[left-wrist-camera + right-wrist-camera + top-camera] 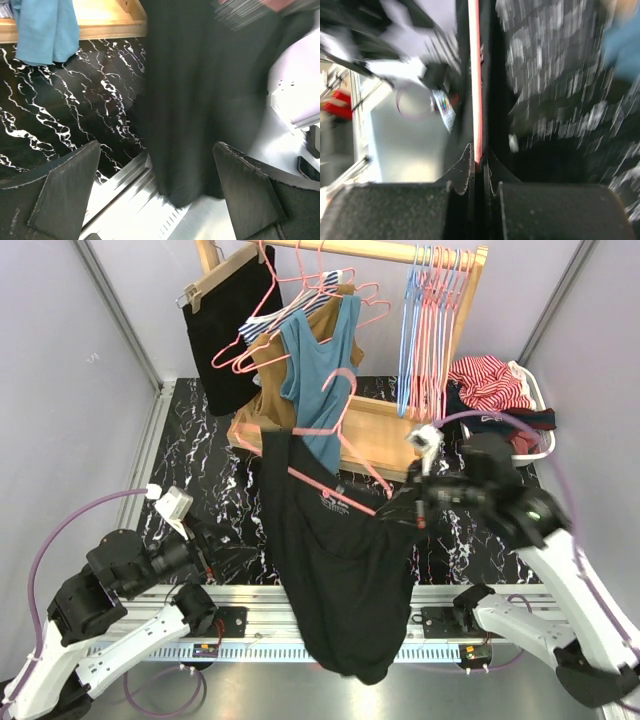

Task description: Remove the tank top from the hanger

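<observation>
A black tank top (340,570) hangs from a pink hanger (335,430) in mid-air over the table's near edge, its hem dangling past the rail. My right gripper (418,508) is shut on the hanger's right end; in the right wrist view the pink hanger (475,75) runs straight up out of the closed right gripper (479,155), with black cloth on both sides. My left gripper (240,555) is open, low at the left, pointing at the garment. In the left wrist view the tank top (200,100) hangs ahead between the wide-apart fingers of the left gripper (156,147), apart from them.
A wooden clothes rack (385,420) stands at the back with a blue top (320,370), a black garment (225,330) and several pink and blue hangers (430,320). A basket (535,400) of striped clothes sits at the back right. An aluminium rail (250,600) lines the near edge.
</observation>
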`<control>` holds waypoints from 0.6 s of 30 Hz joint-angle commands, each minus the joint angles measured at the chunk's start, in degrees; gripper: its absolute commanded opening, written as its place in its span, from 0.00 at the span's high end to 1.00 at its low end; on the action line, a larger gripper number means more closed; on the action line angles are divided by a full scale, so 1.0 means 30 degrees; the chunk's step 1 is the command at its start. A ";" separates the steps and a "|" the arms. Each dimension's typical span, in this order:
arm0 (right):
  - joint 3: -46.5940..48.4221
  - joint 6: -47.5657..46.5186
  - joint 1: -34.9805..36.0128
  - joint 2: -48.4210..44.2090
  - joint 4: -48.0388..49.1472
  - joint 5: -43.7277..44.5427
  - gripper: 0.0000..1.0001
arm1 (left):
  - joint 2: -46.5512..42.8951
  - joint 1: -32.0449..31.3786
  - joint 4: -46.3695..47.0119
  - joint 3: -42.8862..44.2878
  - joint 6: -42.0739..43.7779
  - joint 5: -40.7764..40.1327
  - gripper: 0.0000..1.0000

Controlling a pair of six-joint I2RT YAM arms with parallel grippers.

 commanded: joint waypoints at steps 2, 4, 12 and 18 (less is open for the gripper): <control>-0.3248 0.1091 0.1051 0.0085 0.0287 -0.1077 1.00 | 0.0851 -0.0087 0.0935 -0.0341 0.0585 -0.1065 0.01; -0.3839 0.1703 0.2190 -0.0531 0.0436 0.0143 1.00 | 0.1437 -0.0058 0.1226 -0.0604 0.0616 -0.1125 0.01; -0.3785 0.2586 0.2753 -0.1264 0.1843 0.0471 1.00 | 0.3373 -0.0087 0.1463 -0.0841 0.0558 -0.2849 0.01; -0.3724 0.2790 0.2753 -0.0474 0.2192 0.0475 1.00 | 0.3255 -0.0059 0.2340 -0.1336 -0.0145 -0.2971 0.01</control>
